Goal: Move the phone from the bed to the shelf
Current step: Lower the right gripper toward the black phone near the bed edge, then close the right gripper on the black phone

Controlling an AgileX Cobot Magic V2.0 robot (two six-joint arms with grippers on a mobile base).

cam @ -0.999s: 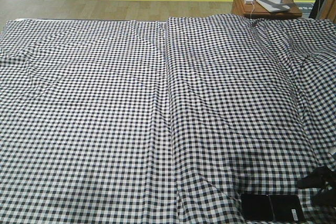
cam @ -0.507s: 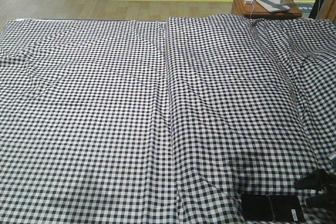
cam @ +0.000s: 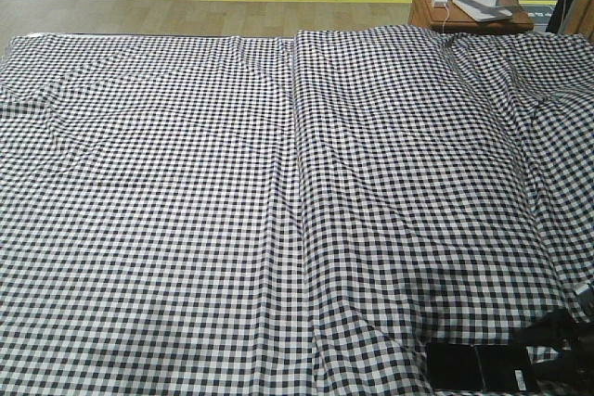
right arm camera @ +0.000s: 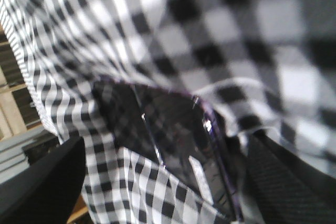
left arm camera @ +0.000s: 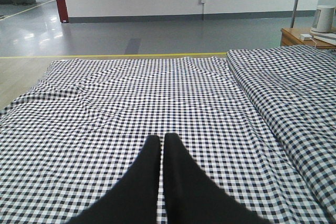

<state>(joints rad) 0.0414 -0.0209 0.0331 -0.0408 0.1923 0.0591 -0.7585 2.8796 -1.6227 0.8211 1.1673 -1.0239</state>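
At the near right corner of the bed (cam: 186,183), the phone (cam: 481,368) lies flat, not yet lifted. Right gripper (right arm camera: 167,150) spread wide, straddling it. Left gripper (left arm camera: 160,148) pinched together, empty. Grasp, carry and placing all remain; shelf mostly out of view.

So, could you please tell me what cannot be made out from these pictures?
- The shelf: only partly in view, blurred at the right wrist view's left edge.
- The phone: its sticker is too small to read in the front view.
- The right end effector: mostly cut off at the front view's corner. In the right wrist view, blur hides whether its fingers touch the phone.
- The bedside table: the front view's top edge cuts off its white objects.
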